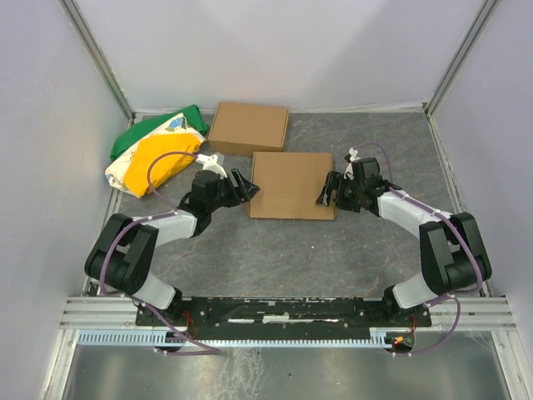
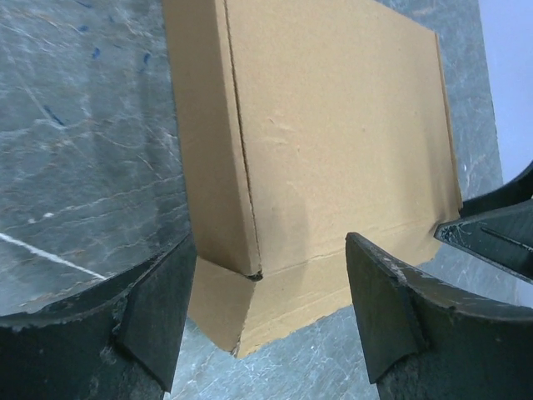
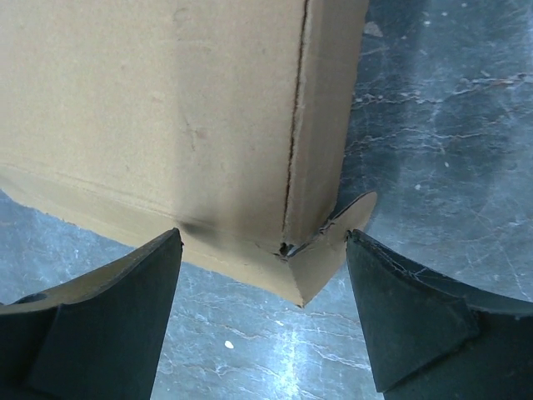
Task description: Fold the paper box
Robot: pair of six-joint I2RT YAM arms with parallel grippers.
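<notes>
The paper box (image 1: 293, 185) lies flat in the middle of the table, a shallow brown cardboard mailer with its lid down. My left gripper (image 1: 247, 185) is open at its left edge. In the left wrist view the box (image 2: 333, 125) shows a near corner between my open left gripper (image 2: 268, 267), not touched. My right gripper (image 1: 326, 192) is open at the box's right edge. In the right wrist view the box (image 3: 166, 108) has a corner with a rounded tab sticking out, lying between the fingers of my open right gripper (image 3: 265, 258).
A second, ready-made brown cardboard box (image 1: 248, 127) lies behind the paper box. A green, yellow and white bag (image 1: 158, 152) lies at the back left. White walls close the table (image 1: 275, 250) on three sides. The right gripper's fingers (image 2: 491, 229) show in the left wrist view.
</notes>
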